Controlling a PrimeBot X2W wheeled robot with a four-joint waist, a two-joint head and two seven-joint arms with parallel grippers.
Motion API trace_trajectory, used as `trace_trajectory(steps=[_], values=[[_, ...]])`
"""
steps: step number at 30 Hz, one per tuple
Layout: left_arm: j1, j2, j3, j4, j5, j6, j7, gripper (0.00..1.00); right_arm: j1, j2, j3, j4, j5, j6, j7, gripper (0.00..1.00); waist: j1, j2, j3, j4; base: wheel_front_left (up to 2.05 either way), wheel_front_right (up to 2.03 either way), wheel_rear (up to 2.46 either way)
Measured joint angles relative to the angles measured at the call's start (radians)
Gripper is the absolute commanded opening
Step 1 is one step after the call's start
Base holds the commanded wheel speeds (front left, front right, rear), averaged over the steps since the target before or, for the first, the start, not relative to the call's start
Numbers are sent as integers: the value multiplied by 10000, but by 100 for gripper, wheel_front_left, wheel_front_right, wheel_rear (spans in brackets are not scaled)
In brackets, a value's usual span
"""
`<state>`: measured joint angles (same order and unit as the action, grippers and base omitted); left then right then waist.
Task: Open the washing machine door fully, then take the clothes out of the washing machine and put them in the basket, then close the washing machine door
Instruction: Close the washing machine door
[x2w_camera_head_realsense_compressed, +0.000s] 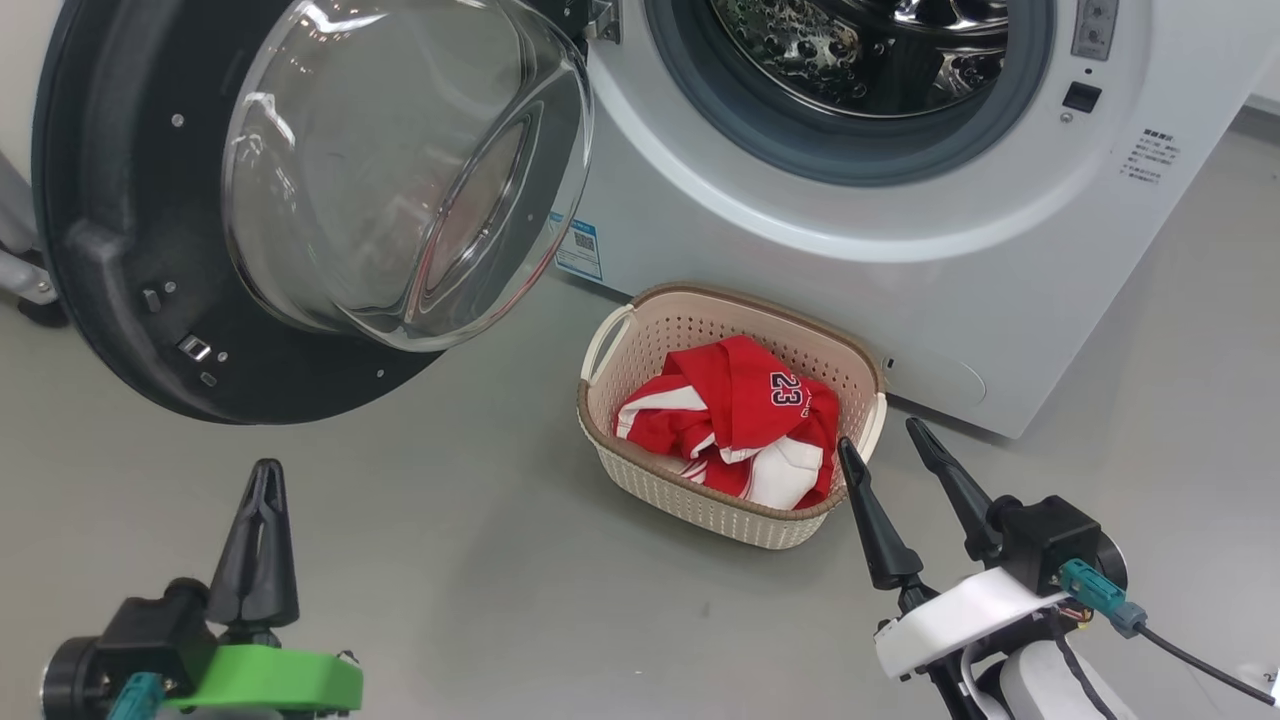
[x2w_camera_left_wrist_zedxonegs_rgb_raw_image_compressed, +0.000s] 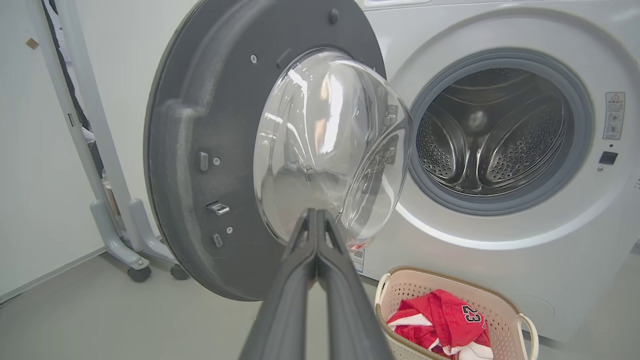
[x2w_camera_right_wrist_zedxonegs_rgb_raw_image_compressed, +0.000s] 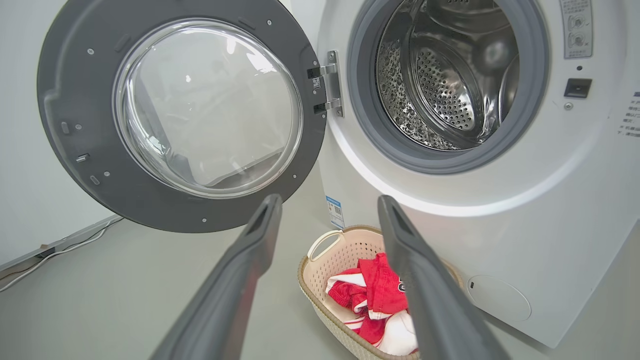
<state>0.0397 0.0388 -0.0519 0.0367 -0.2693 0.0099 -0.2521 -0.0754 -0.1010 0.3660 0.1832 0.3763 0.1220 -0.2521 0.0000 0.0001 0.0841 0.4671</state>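
The washing machine door (x2w_camera_head_realsense_compressed: 130, 250) (x2w_camera_left_wrist_zedxonegs_rgb_raw_image_compressed: 200, 150) (x2w_camera_right_wrist_zedxonegs_rgb_raw_image_compressed: 70, 145) stands wide open to the left, its glass bowl window bulging out. The white washing machine (x2w_camera_head_realsense_compressed: 900, 280) (x2w_camera_left_wrist_zedxonegs_rgb_raw_image_compressed: 500, 250) (x2w_camera_right_wrist_zedxonegs_rgb_raw_image_compressed: 550, 225) shows a bare steel drum (x2w_camera_right_wrist_zedxonegs_rgb_raw_image_compressed: 440, 85). The red clothes (x2w_camera_head_realsense_compressed: 740, 420) (x2w_camera_left_wrist_zedxonegs_rgb_raw_image_compressed: 440, 320) (x2w_camera_right_wrist_zedxonegs_rgb_raw_image_compressed: 372, 295) with the number 23 lie in the cream basket (x2w_camera_head_realsense_compressed: 700, 510) (x2w_camera_left_wrist_zedxonegs_rgb_raw_image_compressed: 500, 300) (x2w_camera_right_wrist_zedxonegs_rgb_raw_image_compressed: 320, 280) on the floor before the machine. My left gripper (x2w_camera_head_realsense_compressed: 265, 470) (x2w_camera_left_wrist_zedxonegs_rgb_raw_image_compressed: 316, 212) is shut and empty, low at the left, below the door. My right gripper (x2w_camera_head_realsense_compressed: 885, 440) (x2w_camera_right_wrist_zedxonegs_rgb_raw_image_compressed: 327, 200) is open and empty beside the basket's right end.
Grey floor (x2w_camera_head_realsense_compressed: 480, 560) stretches left of the basket and under the door. A wheeled grey stand (x2w_camera_left_wrist_zedxonegs_rgb_raw_image_compressed: 125, 240) is by the wall behind the door. A cable (x2w_camera_right_wrist_zedxonegs_rgb_raw_image_compressed: 60, 250) runs along the wall base.
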Motion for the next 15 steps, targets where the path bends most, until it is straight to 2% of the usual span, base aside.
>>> trace_trajectory(steps=[7, 15], values=[[-140, 221, 639, -1028, 203, 130, -2, 0, -72, -299, 10, -142, -98, 0, 0, 100, 0, 0, 431, -162, 0, 0, 0], [-1006, 1262, 2071, -2452, 443, 303, -48, 0, -285, -788, 128, -382, -232, 0, 2, 100, 0, 0, 1148, -369, 0, 0, 0]])
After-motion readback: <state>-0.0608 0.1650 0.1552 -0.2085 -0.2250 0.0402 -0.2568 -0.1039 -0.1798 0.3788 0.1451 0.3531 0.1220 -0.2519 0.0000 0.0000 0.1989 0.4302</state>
